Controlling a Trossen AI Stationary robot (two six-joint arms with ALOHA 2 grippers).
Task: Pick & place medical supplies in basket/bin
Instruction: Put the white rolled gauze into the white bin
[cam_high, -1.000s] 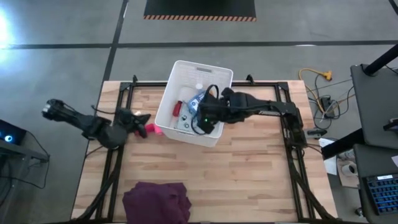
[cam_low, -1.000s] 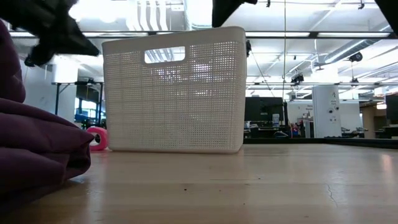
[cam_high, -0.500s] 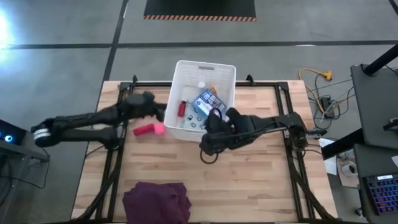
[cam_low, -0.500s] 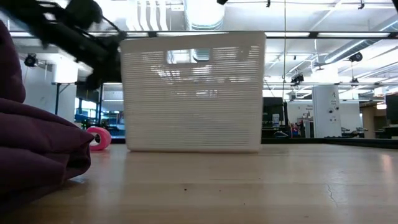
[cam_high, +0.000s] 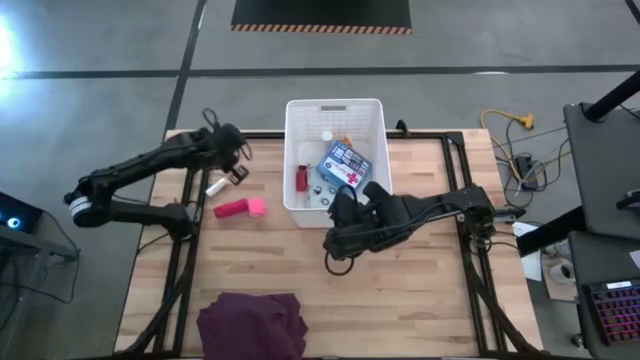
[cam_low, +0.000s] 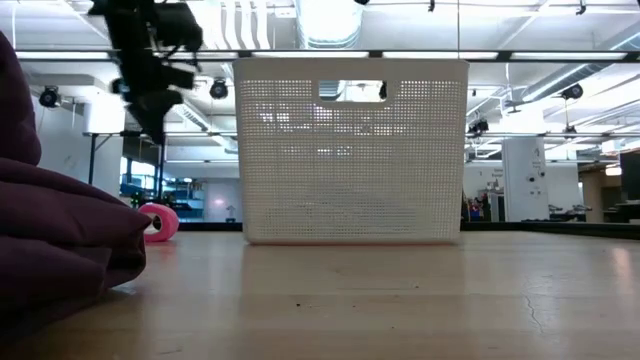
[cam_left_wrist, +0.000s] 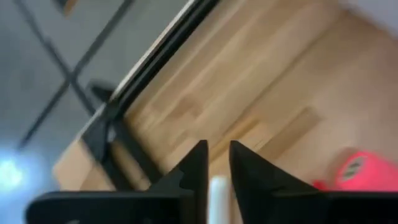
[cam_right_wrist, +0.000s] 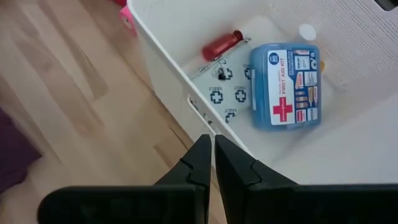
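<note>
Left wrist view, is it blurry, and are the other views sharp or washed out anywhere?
Left wrist view: soft all over, table planks and pink tube smeared. Low view: left gripper blurred, bright ceiling lights glare behind the basket, cloth dark in the foreground. High view: even light, glare at one edge. Right wrist view: sharp, pouch print readable.

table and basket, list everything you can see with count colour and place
basket: 1, white, far middle of table
first-aid pouch: 1, blue with red cross, in basket
patterned pouch: 1, white-blue, in basket
bottle: 1, red, in basket
vial: 1, white, in basket
tube: 1, pink-red, on table left of basket
cloth: 1, dark purple, near edge
table: 1, light wood
left claw: empty, above a small white item on the table, left of basket
right claw: shut, empty, in front of basket
</note>
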